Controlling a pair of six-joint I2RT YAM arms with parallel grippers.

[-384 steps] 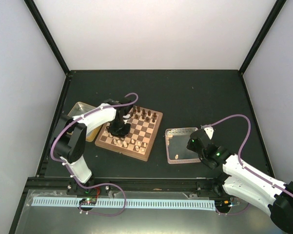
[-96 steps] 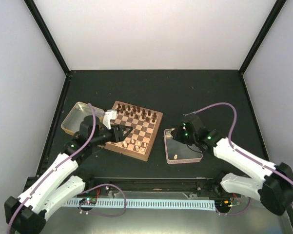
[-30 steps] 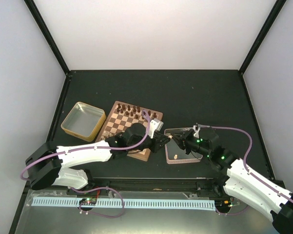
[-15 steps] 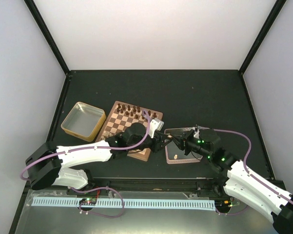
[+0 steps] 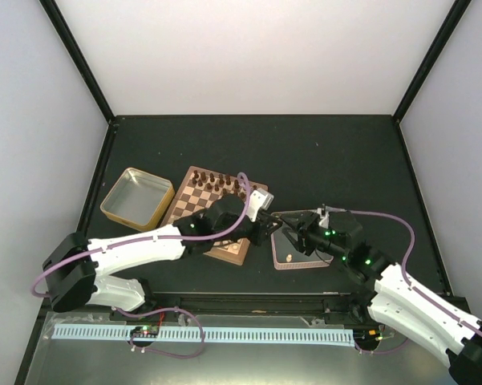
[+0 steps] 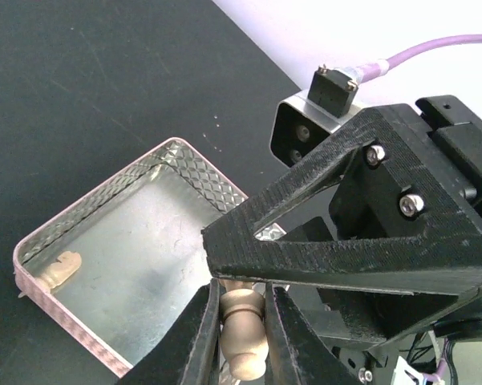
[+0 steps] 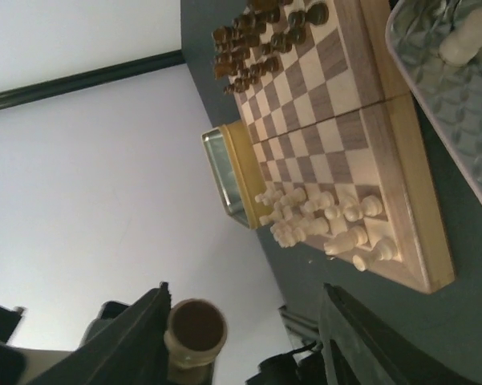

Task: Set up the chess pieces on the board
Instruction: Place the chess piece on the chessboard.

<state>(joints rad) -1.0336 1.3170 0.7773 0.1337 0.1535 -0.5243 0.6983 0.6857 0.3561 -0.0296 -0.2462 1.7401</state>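
The chess pieces crowd the near rows of the board, with dark chessmen on its far rows. One pale piece is clamped between the fingers of the left gripper over a corner of the clear tray, where another, blurred piece lies by the wall. The right gripper faces it with fingers spread wide, all above a black table between plain white walls; the left fingertips are visible in the left wrist view, and from above the left arm hides the board's near rows.
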